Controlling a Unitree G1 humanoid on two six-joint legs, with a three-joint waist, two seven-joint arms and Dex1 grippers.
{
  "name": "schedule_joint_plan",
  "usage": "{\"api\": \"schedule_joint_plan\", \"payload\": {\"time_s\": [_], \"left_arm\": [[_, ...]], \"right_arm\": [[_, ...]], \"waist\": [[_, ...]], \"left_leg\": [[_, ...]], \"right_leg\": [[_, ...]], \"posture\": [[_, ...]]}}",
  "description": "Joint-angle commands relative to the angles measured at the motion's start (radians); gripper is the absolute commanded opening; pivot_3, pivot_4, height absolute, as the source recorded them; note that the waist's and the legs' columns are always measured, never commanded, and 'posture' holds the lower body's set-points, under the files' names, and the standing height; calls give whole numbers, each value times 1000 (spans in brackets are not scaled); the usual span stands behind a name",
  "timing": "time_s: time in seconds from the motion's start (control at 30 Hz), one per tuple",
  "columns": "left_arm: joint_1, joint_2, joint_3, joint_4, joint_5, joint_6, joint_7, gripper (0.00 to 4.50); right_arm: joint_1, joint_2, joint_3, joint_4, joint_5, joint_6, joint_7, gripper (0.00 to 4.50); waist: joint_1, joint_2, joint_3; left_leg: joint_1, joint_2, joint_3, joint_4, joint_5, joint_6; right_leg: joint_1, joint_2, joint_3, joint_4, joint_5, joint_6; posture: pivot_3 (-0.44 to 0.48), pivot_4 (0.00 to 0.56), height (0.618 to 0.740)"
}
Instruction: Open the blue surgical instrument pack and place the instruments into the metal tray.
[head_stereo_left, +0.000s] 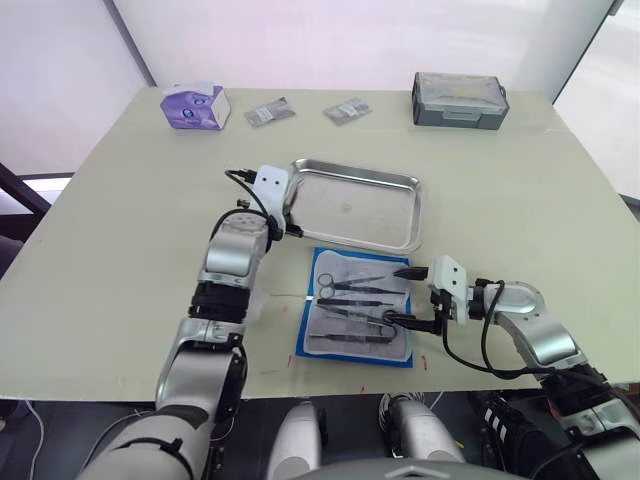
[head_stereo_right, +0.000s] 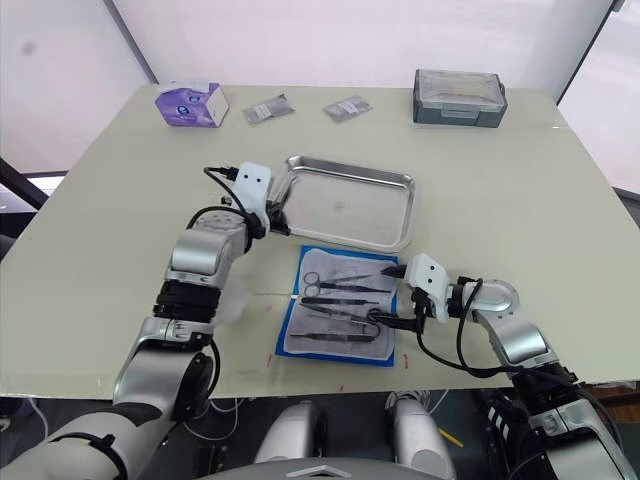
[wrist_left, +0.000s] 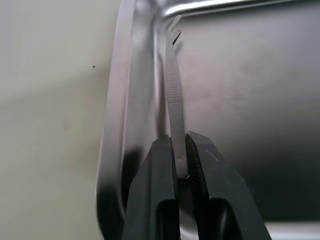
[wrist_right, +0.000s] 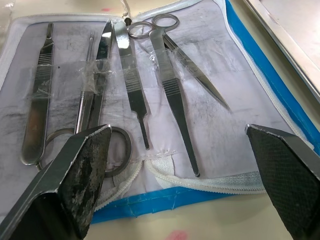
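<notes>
My left claw (wrist_left: 180, 150) is clamped on a pair of bent-tipped tweezers (wrist_left: 173, 85), pinching them near their closed end, with the tips reaching to the far-left corner of the metal tray (head_stereo_left: 400, 185). They are thin, stiff, polished steel, so I judge them light but slippery; the ribbed band along the arm would give a surer bite than the smooth end I am gripping, and a loose pinch could let them swivel. My right claw (wrist_right: 180, 145) stands wide apart, hovering low at the right edge of the blue surgical instrument pack (head_stereo_left: 305, 340), which lies unfolded on the desk (head_stereo_left: 120, 200) just in front of the tray, its pale lining facing up. The remaining instruments (wrist_right: 130, 80) lie side by side on that lining: ring-handled scissors, a scalpel-like handle, tweezers and a fine probe. Strips of clear tape or film seem to cross them, so I expect each tool to resist a straight lift and need sliding out lengthwise. The pouch itself is soft and light and will likely drag along if a tool sticks. I would take the scissors across the shanks just behind the rings, away from the sharp points, and the flat tools at their ribbed middles.
</notes>
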Motion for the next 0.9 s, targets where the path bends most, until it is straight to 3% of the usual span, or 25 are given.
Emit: {"api": "schedule_joint_plan", "payload": {"time_s": [0.03, 0.2, 0.3, 0.33, 0.37, 0.9], "left_arm": [[-29, 3, 4, -5, 8, -3, -2, 33], [-28, 0, 11, -11, 2, 11, -4, 33], [-26, 1, 4, -20, 7, 12, -4, 1179], [-26, 1, 3, -20, 9, 12, -2, 1796], [-26, 1, 2, -21, 11, 11, 0, 1983], [-52, 5, 28, -121, -27, -47, -57, 1983]], "right_arm": [[54, -8, 67, 73, -85, 44, -14, 4500], [56, -9, 67, 73, -85, 44, -15, 4500], [57, -9, 66, 73, -84, 44, -15, 4500], [57, -9, 65, 73, -83, 45, -15, 4500], [57, -10, 65, 73, -84, 44, -15, 4500], [51, -7, 66, 80, -85, 39, -13, 4500]], "waist": [[0, 0, 0], [0, 0, 0], [0, 0, 0], [0, 0, 0], [0, 0, 0], [-1, 0, 0]], "left_leg": [[0, 0, 0, 0, 0, 0], [0, 0, 0, 0, 0, 0], [0, 0, 0, 0, 0, 0], [0, 0, 0, 0, 0, 0], [0, 0, 0, 0, 0, 0], [0, 0, 0, 0, 0, 0]], "right_leg": [[0, 0, 0, 0, 0, 0], [0, 0, 0, 0, 0, 0], [0, 0, 0, 0, 0, 0], [0, 0, 0, 0, 0, 0], [0, 0, 0, 0, 0, 0], [0, 0, 0, 0, 0, 0]], "posture": [[0, 150, 731], [0, 150, 731], [0, 150, 731], [0, 150, 731], [0, 150, 731], [0, 150, 731]]}}
